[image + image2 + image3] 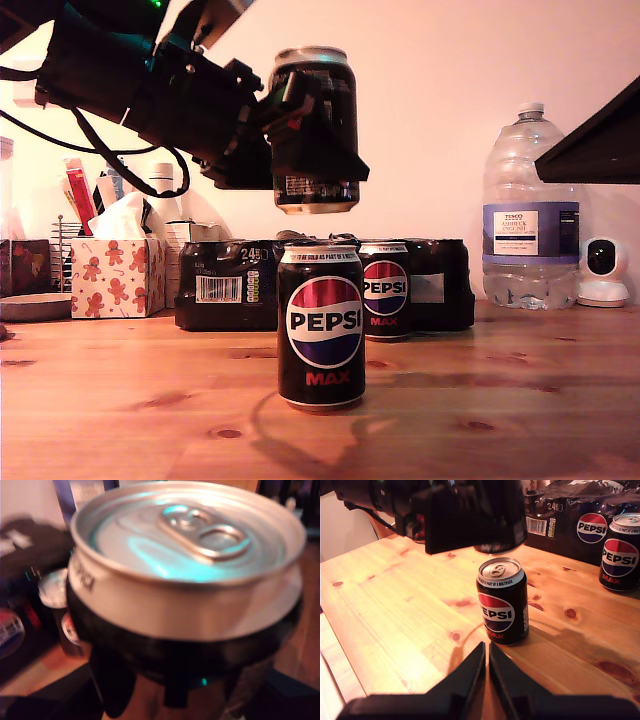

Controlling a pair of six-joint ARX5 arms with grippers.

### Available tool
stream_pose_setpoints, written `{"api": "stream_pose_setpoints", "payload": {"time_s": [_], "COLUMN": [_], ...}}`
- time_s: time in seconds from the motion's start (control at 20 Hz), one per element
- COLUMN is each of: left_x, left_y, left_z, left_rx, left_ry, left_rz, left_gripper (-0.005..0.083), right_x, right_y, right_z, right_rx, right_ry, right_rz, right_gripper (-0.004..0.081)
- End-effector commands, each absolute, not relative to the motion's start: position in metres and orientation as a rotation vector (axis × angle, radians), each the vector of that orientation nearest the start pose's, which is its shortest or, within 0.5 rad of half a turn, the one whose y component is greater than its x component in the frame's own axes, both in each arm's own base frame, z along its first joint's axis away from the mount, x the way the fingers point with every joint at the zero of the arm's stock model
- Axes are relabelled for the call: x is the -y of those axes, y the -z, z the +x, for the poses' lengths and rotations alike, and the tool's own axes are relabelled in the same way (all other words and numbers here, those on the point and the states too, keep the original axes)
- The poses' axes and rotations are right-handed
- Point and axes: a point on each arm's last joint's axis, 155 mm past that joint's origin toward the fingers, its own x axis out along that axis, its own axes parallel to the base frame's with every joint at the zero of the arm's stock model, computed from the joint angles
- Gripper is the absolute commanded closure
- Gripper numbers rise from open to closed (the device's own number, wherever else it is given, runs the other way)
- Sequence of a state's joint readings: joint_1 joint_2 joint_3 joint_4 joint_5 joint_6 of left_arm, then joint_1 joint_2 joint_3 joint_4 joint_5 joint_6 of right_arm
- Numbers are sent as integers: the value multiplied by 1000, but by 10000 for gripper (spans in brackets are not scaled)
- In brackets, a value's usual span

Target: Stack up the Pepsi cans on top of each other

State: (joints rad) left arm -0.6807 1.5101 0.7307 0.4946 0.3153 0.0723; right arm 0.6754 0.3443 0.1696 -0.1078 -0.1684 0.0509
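One Pepsi can [315,130] hangs upright in the air, my first gripper [300,135] shut on its side. It hangs just above a second Pepsi can [321,328] standing at the front of the wooden table [520,400], with a gap between them. The first wrist view is filled by the held can's silver top [187,580]. A third Pepsi can [385,290] stands behind, against the multipack. My second gripper [486,665] is shut and empty, low over the table, short of the standing can [502,602]. Its arm [600,140] shows at the exterior view's upper right.
A black shrink-wrapped multipack [225,285] lies behind the cans. A large clear water bottle [530,220] and a small white camera [603,272] stand at the exterior view's right. A gingerbread-print tissue box [110,275] sits at its left.
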Motion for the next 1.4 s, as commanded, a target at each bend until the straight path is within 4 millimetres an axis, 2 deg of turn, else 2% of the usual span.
{"api": "stream_pose_setpoints", "payload": {"time_s": [0.0,1.0,1.2,1.35], "left_x": [331,330,336,337], "left_y": [-177,-162,-146,-146], "left_z": [314,308,310,311], "left_rx": [-215,-228,-247,-240], "left_ry": [1009,1019,1026,1026], "left_rz": [119,121,125,125], "left_gripper": [432,432,432,432], "right_x": [-187,-187,-187,-187], "right_y": [-132,-132,-132,-132], "right_z": [186,186,186,186], "right_rx": [-317,-316,-316,-317], "right_ry": [-824,-824,-824,-824], "right_rz": [-31,-28,-27,-27], "right_gripper": [783,783,783,783]}}
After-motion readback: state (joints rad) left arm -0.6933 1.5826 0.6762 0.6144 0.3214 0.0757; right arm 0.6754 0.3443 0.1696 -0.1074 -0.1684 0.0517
